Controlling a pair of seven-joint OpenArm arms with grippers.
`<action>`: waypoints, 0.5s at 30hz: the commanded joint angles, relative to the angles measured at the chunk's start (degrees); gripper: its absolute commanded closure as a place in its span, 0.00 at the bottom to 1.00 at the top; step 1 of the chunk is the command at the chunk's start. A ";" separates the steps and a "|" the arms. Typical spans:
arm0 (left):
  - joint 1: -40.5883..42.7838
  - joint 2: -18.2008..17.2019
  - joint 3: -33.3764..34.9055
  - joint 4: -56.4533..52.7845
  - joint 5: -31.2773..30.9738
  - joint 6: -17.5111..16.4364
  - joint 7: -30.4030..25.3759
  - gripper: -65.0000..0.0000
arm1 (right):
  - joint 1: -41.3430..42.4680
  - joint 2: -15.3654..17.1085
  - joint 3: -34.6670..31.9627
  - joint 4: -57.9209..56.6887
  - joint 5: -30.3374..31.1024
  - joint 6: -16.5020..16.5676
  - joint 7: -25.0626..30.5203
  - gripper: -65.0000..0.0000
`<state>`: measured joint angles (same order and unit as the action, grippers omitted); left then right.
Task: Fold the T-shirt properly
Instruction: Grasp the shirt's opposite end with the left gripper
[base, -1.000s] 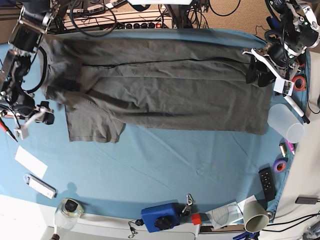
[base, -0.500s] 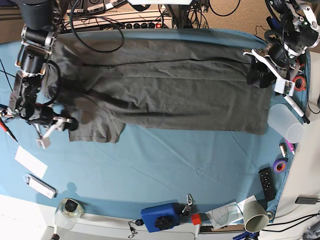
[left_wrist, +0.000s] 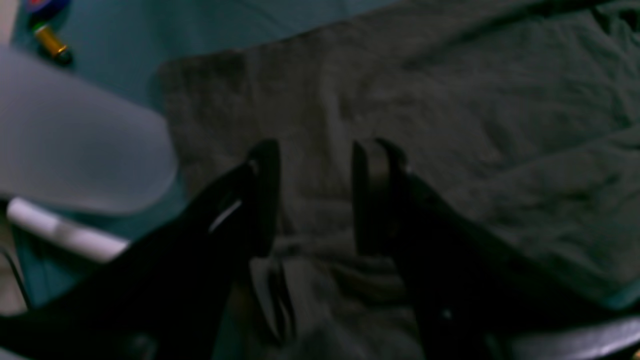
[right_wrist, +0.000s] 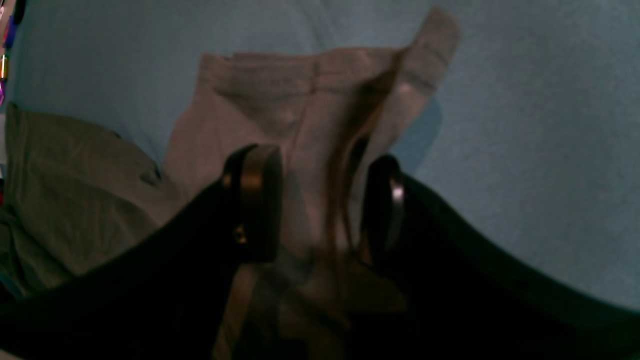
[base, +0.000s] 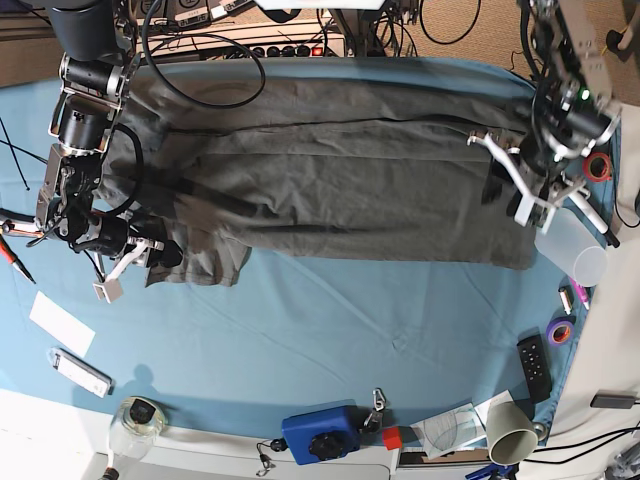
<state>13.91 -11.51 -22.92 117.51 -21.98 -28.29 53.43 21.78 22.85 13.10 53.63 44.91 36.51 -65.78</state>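
The dark grey T-shirt (base: 340, 170) lies spread across the far half of the blue table cloth (base: 330, 320), with one sleeve (base: 195, 260) pointing toward the near side at left. My right gripper (base: 150, 255) is at that sleeve's left edge. In the right wrist view it (right_wrist: 317, 205) is open, with the sleeve (right_wrist: 280, 90) lying between and beyond its fingers. My left gripper (base: 503, 182) hangs over the hem end of the shirt at right. Its fingers (left_wrist: 265, 190) stand apart, open, well above rumpled cloth (left_wrist: 475, 100) near the hem corner.
A translucent cup (base: 572, 245) sits just past the hem, beside the left gripper. Tape rolls (base: 560, 330), a remote (base: 535, 365) and a paper cup (base: 510, 430) line the right edge. A blue box (base: 320, 432), a jar (base: 140, 420) and a white card (base: 60, 322) sit in front.
My right gripper swung from beyond the shirt's left edge rightward onto the lower sleeve. My left gripper moved inward and nearer, from the far hem corner to over the hem.
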 joint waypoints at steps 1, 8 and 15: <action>-1.75 -1.20 0.46 -0.48 0.31 0.15 -1.46 0.62 | 0.92 0.81 0.09 0.52 -1.01 0.07 -1.70 0.60; -10.49 -4.90 3.98 -12.50 2.34 0.15 -1.70 0.62 | 0.92 0.81 0.09 0.52 -1.01 0.07 -1.70 0.60; -18.32 -5.66 4.92 -22.03 3.41 0.15 -2.03 0.62 | 0.92 0.81 0.09 0.52 -1.01 0.07 -1.68 0.60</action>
<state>-3.49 -16.53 -17.74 94.63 -18.22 -28.12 52.51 21.91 22.85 13.10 53.63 44.91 36.69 -66.19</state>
